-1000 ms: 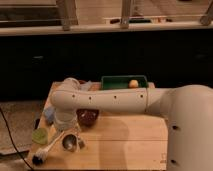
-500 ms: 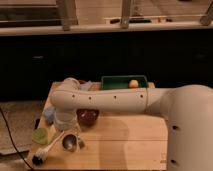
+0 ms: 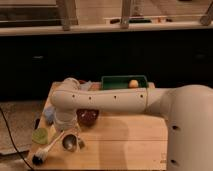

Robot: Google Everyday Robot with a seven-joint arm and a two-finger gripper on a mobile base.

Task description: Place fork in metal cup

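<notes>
Camera view: hand (image 3: 46, 151) well above front-left corner of counter (image 3: 125, 145), angled down-left from white arm (image 3: 110, 100); open or closed, cannot tell. Metal cup (image 3: 70, 142) upright just right of hand, near front edge. Pale green cup (image 3: 40, 135) by left edge, left of hand. Dark brown bowl (image 3: 87, 117) behind metal cup. Green tray (image 3: 120, 81) at back edge, orange ball (image 3: 133, 84) inside.

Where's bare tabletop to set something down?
The wide front strip of the table, right of the metal cup and below the arm. The left end is crowded: the gripper hangs by the metal cup, between the pale green cup and brown bowl.
</notes>
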